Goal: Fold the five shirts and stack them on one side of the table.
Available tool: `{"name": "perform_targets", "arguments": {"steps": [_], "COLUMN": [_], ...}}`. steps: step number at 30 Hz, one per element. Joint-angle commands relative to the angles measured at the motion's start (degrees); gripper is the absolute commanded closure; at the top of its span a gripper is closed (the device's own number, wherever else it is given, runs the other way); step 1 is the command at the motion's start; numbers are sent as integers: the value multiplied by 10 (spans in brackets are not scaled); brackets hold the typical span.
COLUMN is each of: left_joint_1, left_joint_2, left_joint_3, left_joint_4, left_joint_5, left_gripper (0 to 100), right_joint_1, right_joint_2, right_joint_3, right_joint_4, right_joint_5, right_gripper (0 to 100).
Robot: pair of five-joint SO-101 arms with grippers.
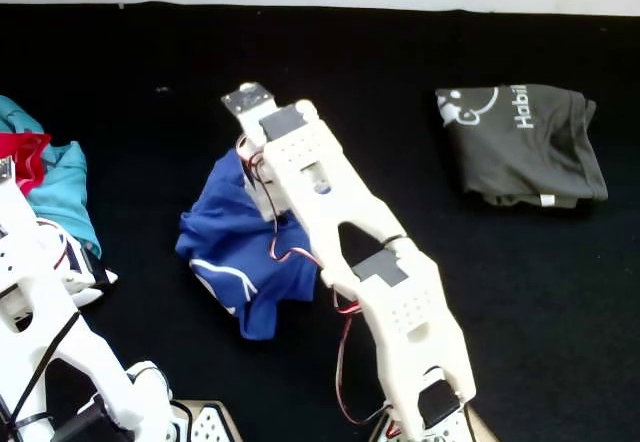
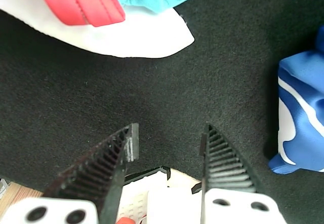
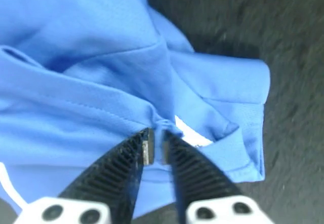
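Folding the blue shirt [image 1: 240, 252], lying crumpled mid-table, with the right gripper [image 3: 157, 150] clamping a fold of it. Holding the left gripper [image 2: 169, 143] part open and empty over the black table [image 1: 400, 52], between that shirt and the unfolded teal, red and white pile [image 1: 50, 177]. Leaving one dark grey shirt [image 1: 520, 147] folded on the opposite side. Probably needing next: drawing the pinched fold across and laying it flat.

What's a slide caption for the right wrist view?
Right gripper pinching a fold of the blue shirt over the black table.
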Motion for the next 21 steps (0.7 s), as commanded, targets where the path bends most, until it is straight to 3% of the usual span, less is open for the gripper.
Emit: {"name": "perform_targets", "arguments": {"steps": [1,5,9,21], "left_joint_1": [-4,7,62,222], "left_joint_2": [-17,-13,-13,-11], "left_joint_3": [-1,3,6,39], "left_joint_4": [-6,-10,-8,-91], "left_joint_5": [-2,-2,-3,-1], "left_gripper": [790,790,790,787], "right_joint_1": [29,78,131,355], "right_joint_2": [-22,-72,-129,-256], "right_joint_3": [-54,-140,-200,-216], "right_joint_4": [44,91,106,106], "right_joint_5": [5,5,6,93], "right_gripper": [991,992,992,992]}}
